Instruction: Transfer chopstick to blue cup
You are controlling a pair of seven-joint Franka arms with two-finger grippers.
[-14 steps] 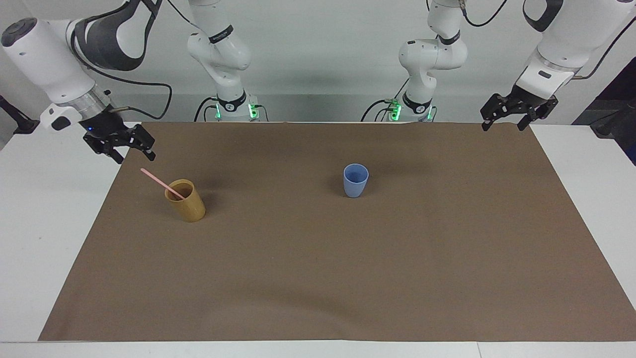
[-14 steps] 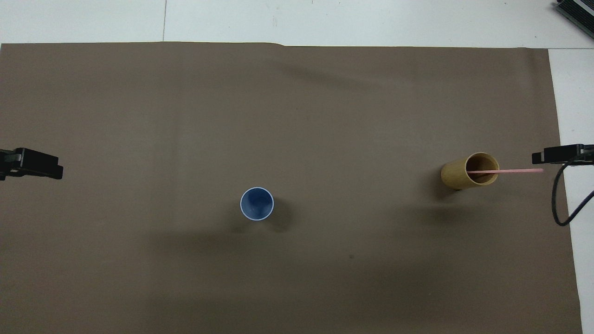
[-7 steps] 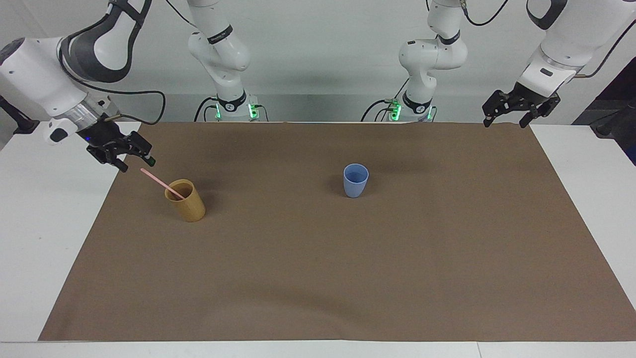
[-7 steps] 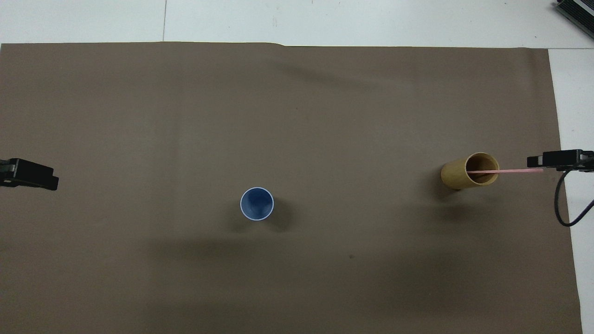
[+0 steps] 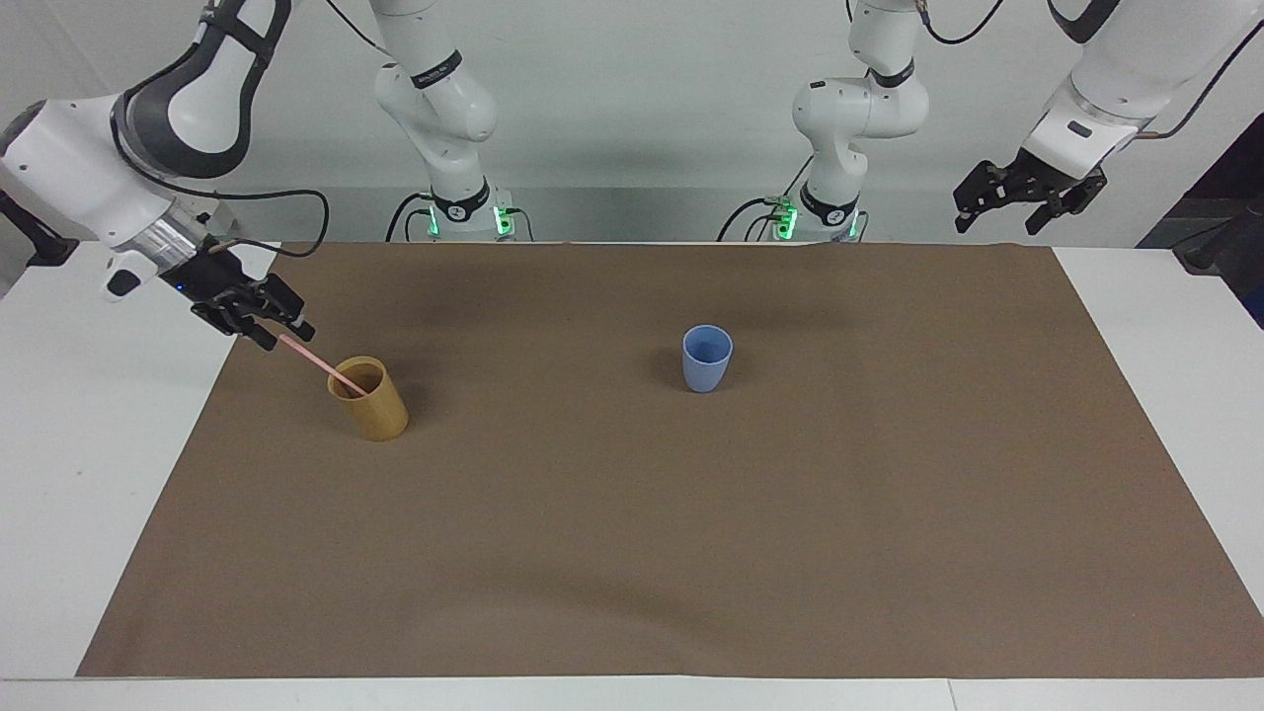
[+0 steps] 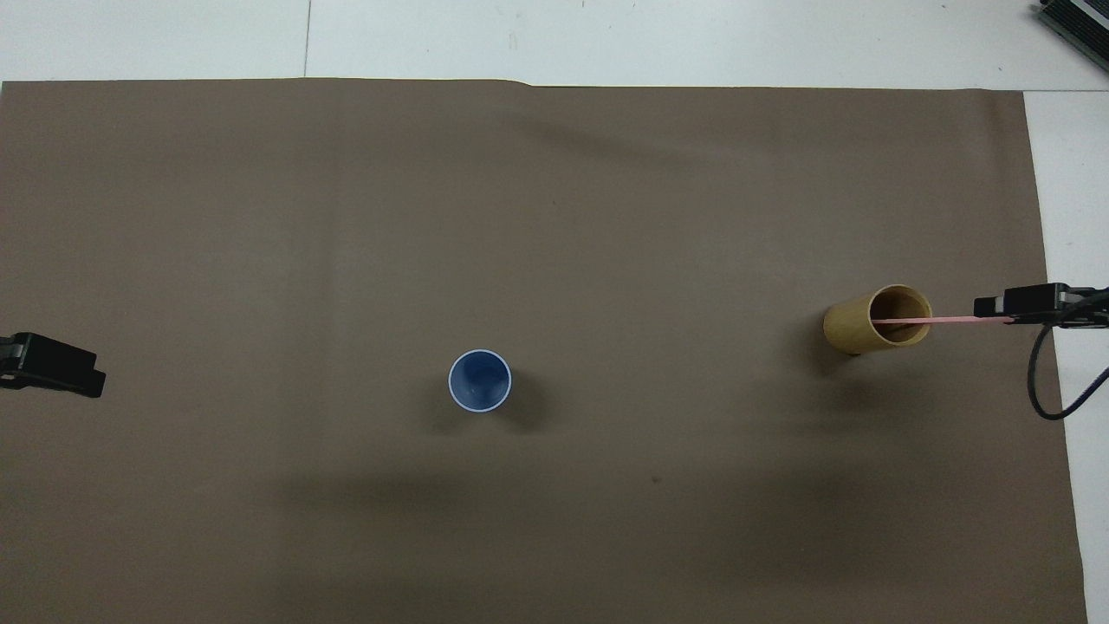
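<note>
The pale pink chopstick [image 5: 321, 367] leans in the tan-yellow cup [image 5: 370, 405] near the right arm's end of the table, its upper end pointing toward that end. My right gripper [image 5: 284, 338] is open, with its fingers on either side of the chopstick's upper end. The overhead view shows the gripper [image 6: 983, 308] at the tip of the chopstick [image 6: 953, 320], which sticks out of the tan cup [image 6: 845, 328]. The light-blue cup [image 5: 707, 360] stands upright and empty mid-table [image 6: 479, 380]. My left gripper [image 5: 995, 212] is open and empty, raised at the left arm's end [image 6: 91, 381].
A brown mat [image 5: 691, 543] covers most of the white table. Only the two cups stand on it. A black cable [image 6: 1040, 381] hangs from the right wrist beside the mat's edge.
My right gripper has come down and in until it is around the chopstick's upper end. My left gripper has risen a little and drawn back toward the robots. The cups have not moved.
</note>
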